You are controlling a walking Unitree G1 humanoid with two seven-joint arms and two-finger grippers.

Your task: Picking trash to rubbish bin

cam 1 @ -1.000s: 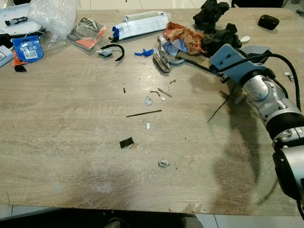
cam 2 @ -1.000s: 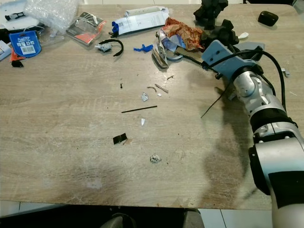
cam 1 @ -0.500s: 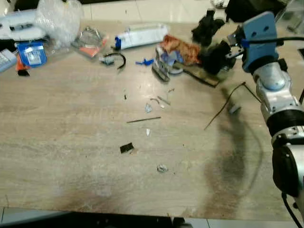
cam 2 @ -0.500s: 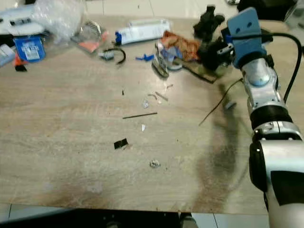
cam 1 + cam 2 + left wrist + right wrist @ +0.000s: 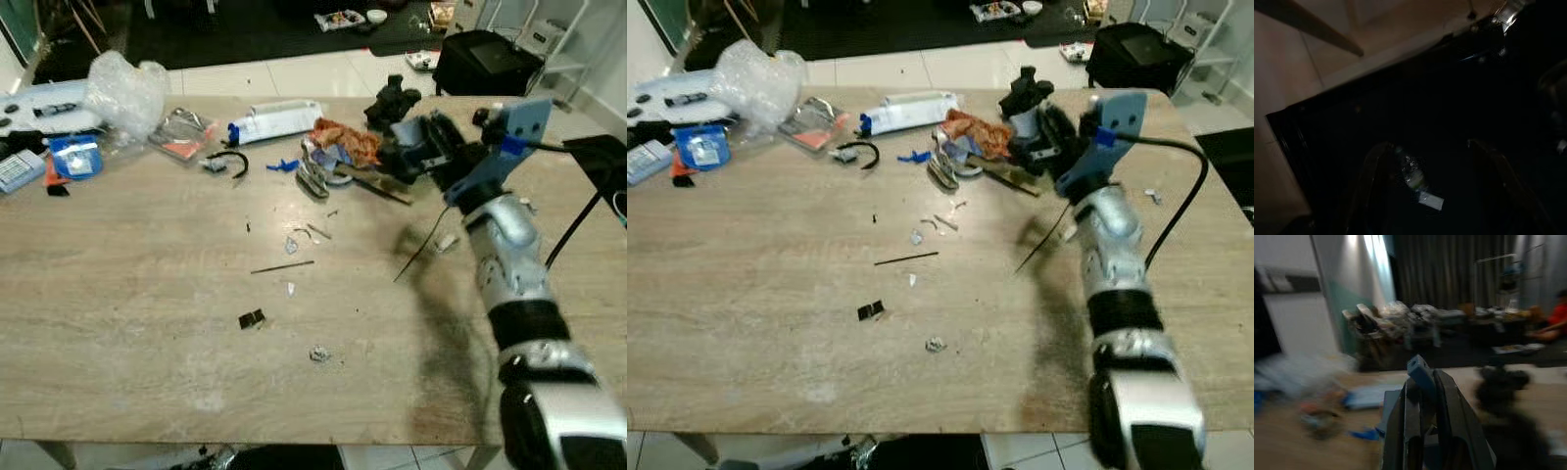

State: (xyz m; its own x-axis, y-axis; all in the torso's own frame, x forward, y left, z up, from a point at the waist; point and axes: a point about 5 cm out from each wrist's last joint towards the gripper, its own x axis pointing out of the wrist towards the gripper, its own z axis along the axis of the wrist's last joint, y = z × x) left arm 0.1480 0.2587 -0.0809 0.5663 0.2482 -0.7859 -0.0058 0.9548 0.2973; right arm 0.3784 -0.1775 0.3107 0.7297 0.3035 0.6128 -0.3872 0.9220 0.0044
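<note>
In our head views the right gripper [image 5: 1050, 132] has lifted off the table [image 5: 147, 323] at two o'clock since a second ago. The right wrist view has its fingers [image 5: 1449, 406] pinched on a blue scrap [image 5: 1418, 371]; we judge bin carriage next. Our left gripper [image 5: 1430, 186], parted and empty, hangs in the dark.

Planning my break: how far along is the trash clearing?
Little looks done: litter covers the table. The right gripper, raised above it, has its jaws shut on a blue scrap. The orange wrapper, black strip and small bits are left.
</note>
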